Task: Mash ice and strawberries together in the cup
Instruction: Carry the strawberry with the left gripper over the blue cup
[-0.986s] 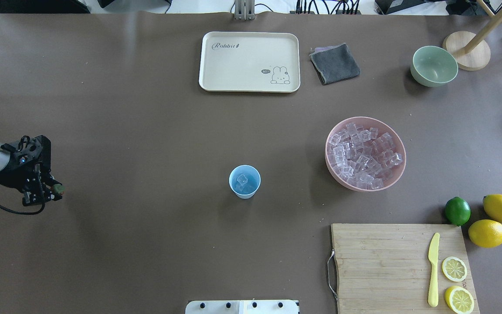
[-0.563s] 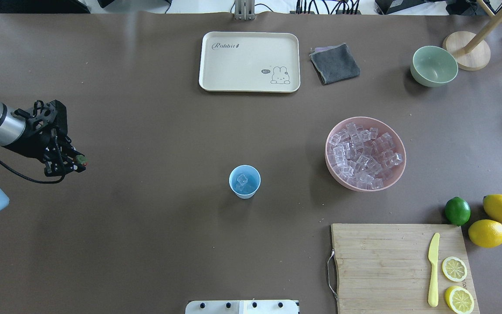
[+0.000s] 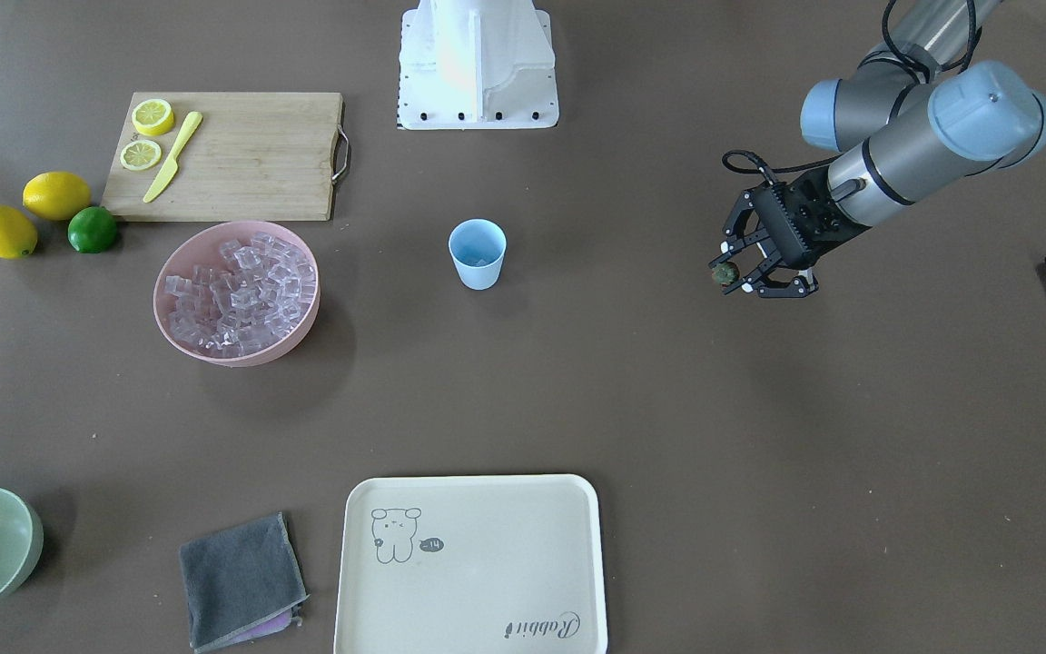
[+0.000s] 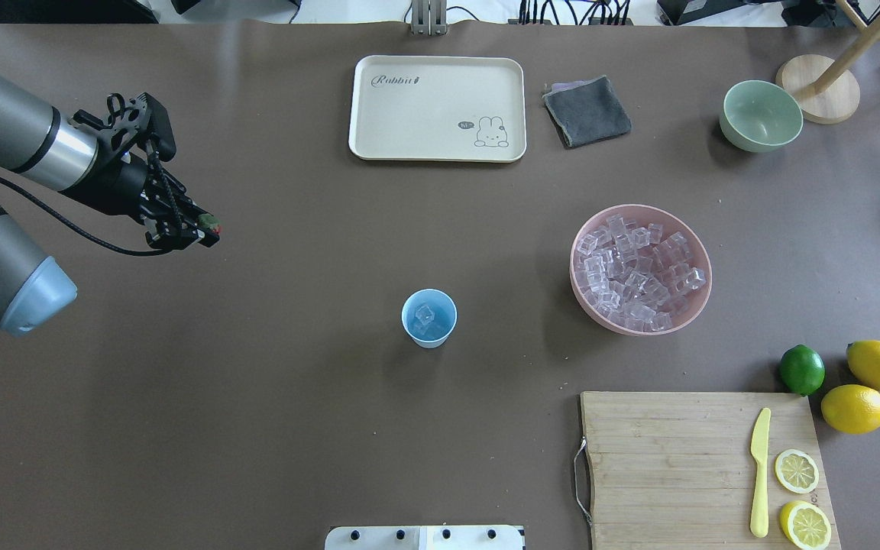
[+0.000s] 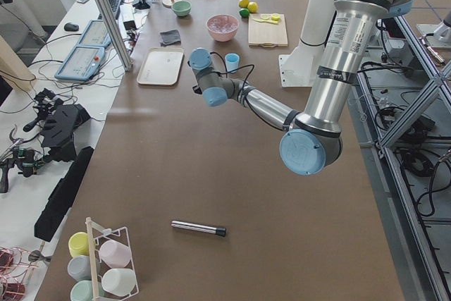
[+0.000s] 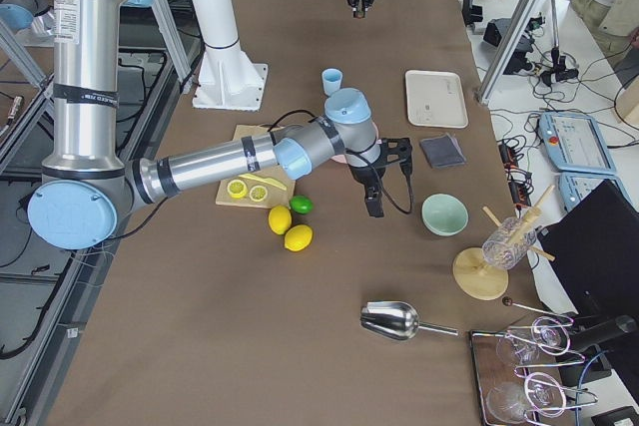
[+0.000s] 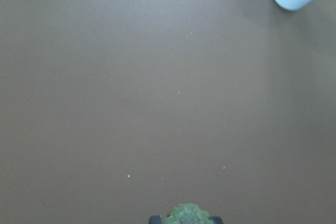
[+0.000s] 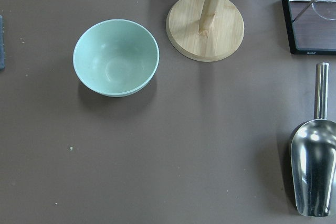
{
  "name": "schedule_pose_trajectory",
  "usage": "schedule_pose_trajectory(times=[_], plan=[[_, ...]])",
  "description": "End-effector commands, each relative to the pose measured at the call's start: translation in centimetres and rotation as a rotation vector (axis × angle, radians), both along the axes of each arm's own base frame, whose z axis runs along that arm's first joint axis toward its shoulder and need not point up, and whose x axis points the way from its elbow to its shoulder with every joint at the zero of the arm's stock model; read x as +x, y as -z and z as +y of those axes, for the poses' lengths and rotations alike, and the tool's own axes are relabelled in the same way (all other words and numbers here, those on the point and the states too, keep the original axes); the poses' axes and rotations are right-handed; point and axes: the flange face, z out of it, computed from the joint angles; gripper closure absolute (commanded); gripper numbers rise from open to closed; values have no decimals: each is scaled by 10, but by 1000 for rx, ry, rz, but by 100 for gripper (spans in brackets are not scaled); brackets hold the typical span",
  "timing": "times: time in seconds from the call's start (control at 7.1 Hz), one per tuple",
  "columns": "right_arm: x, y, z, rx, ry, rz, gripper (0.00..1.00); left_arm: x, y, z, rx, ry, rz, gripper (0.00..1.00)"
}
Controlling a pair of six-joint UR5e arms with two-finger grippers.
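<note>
Left claw [image 4: 206, 231]: closed on the strawberry [image 4: 213, 223], pinched across its body with the green top exposed; it hangs above the surface toward the left edge, well apart from the cup [image 4: 428, 318].

Right claw [image 6: 375, 209]: seen in the right side view only; it is open.

Cup: upright near the middle of the surface, somewhat toward the robot's edge; a few cubes of ice [image 4: 425, 313] lie inside; the rest fill the pink bowl [image 4: 596, 315], between the cup and the right edge.

Step in hand, as judged: carry the berry to the cup; mashing not yet begun.

Handling, as judged:
- Strawberry: tiny, light, rounded; likely to slip or roll if the pinch loosens; grip across the widest part; release low, directly over the cup mouth.
- Cup: light, narrow at the base; likely to tip if struck from the side; approach from above.
- Ice: hard, slick.
</note>
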Motion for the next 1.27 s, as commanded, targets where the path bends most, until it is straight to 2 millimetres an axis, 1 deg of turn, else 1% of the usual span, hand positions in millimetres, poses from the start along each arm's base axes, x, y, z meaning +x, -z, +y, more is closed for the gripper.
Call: schedule_pose_trajectory(times=[0.0,0.42,0.56,0.85,1.13], plan=[[-1,-8,-1,-14,2,4,0,13,41,-13,-22,19,40,100],[0,-9,-1,-17,0,5,0,20,76,-20,-35,33,76,100],[0,-16,-2,-28,1,8,0,26,95,-22,-49,36,95,100],[0,-13,-2,-24,1,7,0,51,121,-17,-68,20,118,100],[-1,-14,-3,-24,4,8,0,86,148,-4,-92,21,137,100]])
